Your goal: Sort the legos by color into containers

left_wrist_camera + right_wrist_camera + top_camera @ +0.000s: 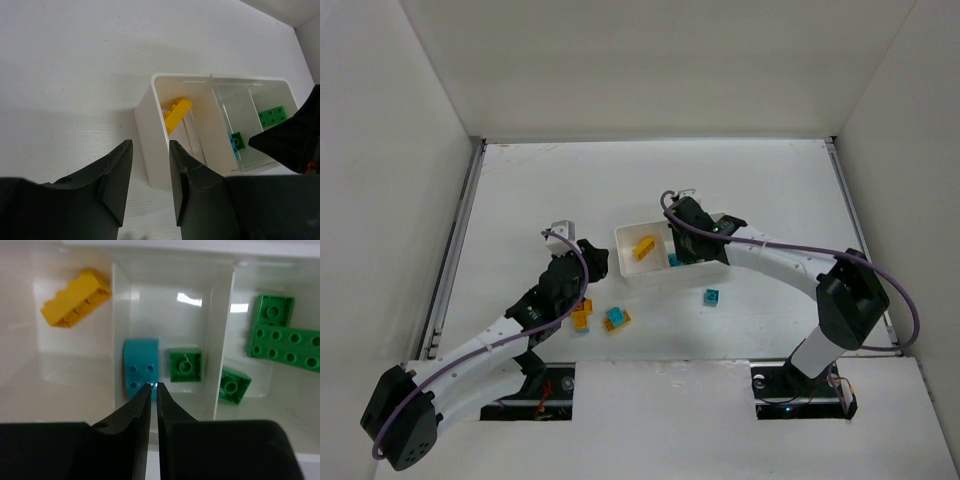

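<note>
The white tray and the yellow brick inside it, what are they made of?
The white tray looks like thin glossy plastic: its walls shine with reflections, and the inner ones look partly see-through. The yellow brick looks like hard, smooth moulded plastic, with crisp edges and a soft sheen. Looks alone can't make that certain.

Plain white walls (650, 60) enclose a white table (770, 180) on three sides under even light.
</note>
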You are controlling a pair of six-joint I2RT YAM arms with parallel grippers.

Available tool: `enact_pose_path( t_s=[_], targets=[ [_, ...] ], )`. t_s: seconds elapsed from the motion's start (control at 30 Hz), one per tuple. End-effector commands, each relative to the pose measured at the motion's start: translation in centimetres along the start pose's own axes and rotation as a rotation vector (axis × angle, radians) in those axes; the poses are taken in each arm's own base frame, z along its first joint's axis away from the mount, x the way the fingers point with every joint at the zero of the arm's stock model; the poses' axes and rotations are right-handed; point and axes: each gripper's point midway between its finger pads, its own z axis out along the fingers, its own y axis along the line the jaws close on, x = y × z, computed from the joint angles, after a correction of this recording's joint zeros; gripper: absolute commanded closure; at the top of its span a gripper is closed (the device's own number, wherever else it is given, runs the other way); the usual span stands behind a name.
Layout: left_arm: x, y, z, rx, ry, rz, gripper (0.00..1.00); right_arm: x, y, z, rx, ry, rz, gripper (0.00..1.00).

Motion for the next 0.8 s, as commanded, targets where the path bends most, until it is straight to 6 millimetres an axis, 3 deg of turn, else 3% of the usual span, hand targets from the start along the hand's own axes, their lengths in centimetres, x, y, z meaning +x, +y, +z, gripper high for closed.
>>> enact_pose_path(
  t_s=[0.0, 0.23, 0.5, 0.6, 0.77],
  targets=[
    [-1.6, -0.9, -0.1, 0.034, -0.054, -0.016, 0.68, 1.6, -0.3, -0.6, 0.000, 0.138, -0.037, 0.85],
    [-1.8, -0.7, -0.2, 0.032, -0.061, -0.022, 0.67, 1.9, -1.6, 0.0, 0.017, 0.248, -0.067, 0.85],
    [-2.1, -0.4, -0.3, 0.027, -0.072, -0.026, 0.67, 4.2, -2.4, 4.0, 0.039, 0.314, -0.064, 0.85],
    [-2.0, -0.3, -0.2, 0.018, -0.070, -0.023, 0.67, 4.0, -2.3, 5.1, 0.045, 0.276, -0.043, 0.88],
    [-1.9, -0.2, -0.2, 0.012, -0.070, -0.022, 0.67, 1.8, -2.0, 6.1, 0.063, 0.087, 0.000, 0.88]
  ],
)
